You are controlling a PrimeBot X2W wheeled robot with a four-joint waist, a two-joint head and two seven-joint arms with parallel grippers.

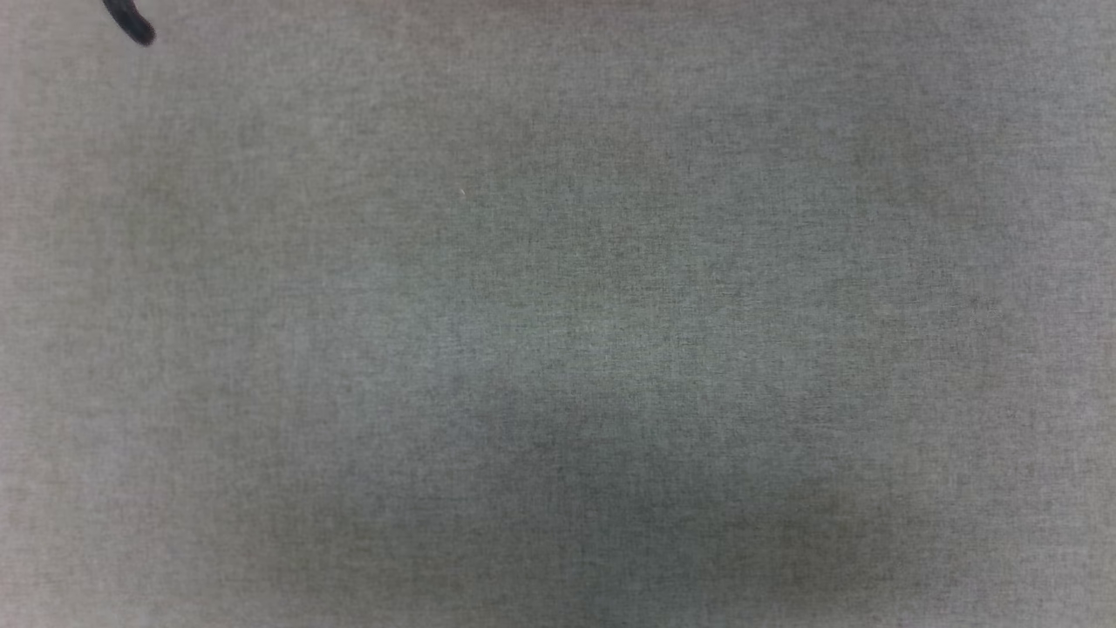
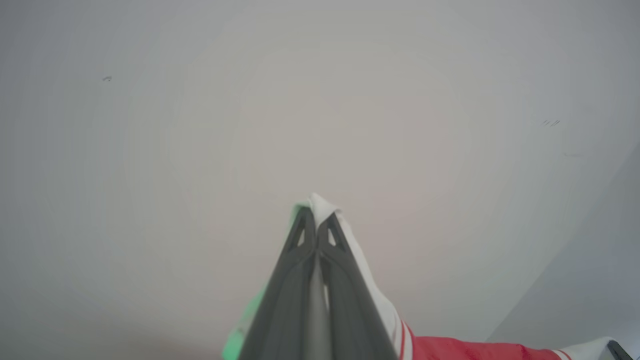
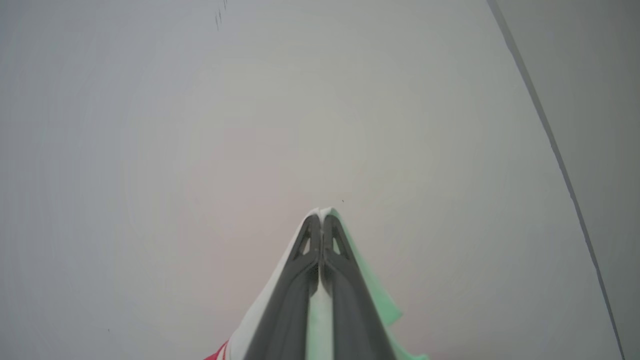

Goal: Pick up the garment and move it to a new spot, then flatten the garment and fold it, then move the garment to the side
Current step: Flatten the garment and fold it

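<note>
In the left wrist view my left gripper is shut on a white edge of the garment, whose red cloth with white bands and thin red stripes hangs away to the lower right. A pale green part of the cloth shows on the left of the fingers. In the right wrist view my right gripper is shut on another white edge of the garment, with pale green cloth on the right of the fingers and a bit of red at the bottom. Both grippers point at a pale plain surface.
The head view looks down on a grey woven tabletop, with a dark curved object at its top left corner. A dark seam line runs down the right of the right wrist view.
</note>
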